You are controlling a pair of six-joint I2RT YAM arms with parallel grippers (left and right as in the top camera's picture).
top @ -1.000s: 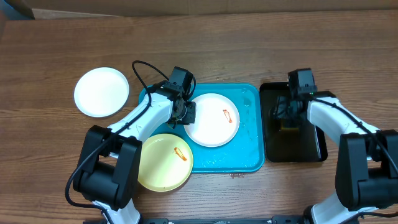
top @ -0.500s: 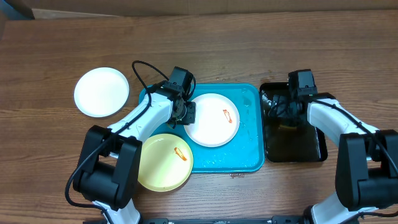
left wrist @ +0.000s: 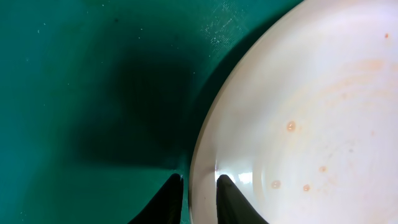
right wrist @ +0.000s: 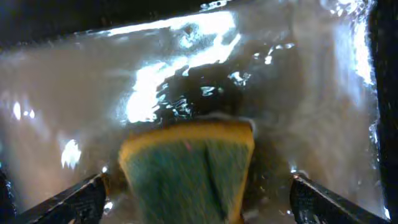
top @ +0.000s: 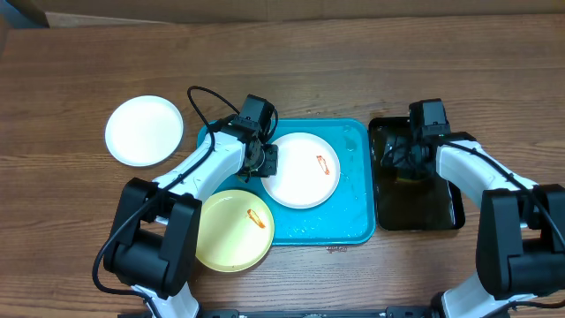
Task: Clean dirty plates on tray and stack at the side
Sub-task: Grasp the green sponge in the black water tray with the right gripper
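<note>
Near left: pale yellow plate (top: 232, 228), orange smear on it, lies over near-left corner of turquoise tray (top: 353, 221).
Tray middle: smeared white plate (top: 300, 181), droplets on surface. Left gripper (left wrist: 198, 182) fingers narrow, pinching its left rim.
Right: black tray (top: 446, 208) holds water and sponge (right wrist: 189, 168). Right gripper (right wrist: 196, 193) fingers wide, either side of sponge, apart from it.
Far left on worktop (top: 353, 62): second white plate (top: 144, 131), outside tray.

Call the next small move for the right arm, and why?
Probably close the right gripper on the sponge: its jaws stand wide open either side of it in the wet black tray, while the left gripper pinches the rim of the white plate.
</note>
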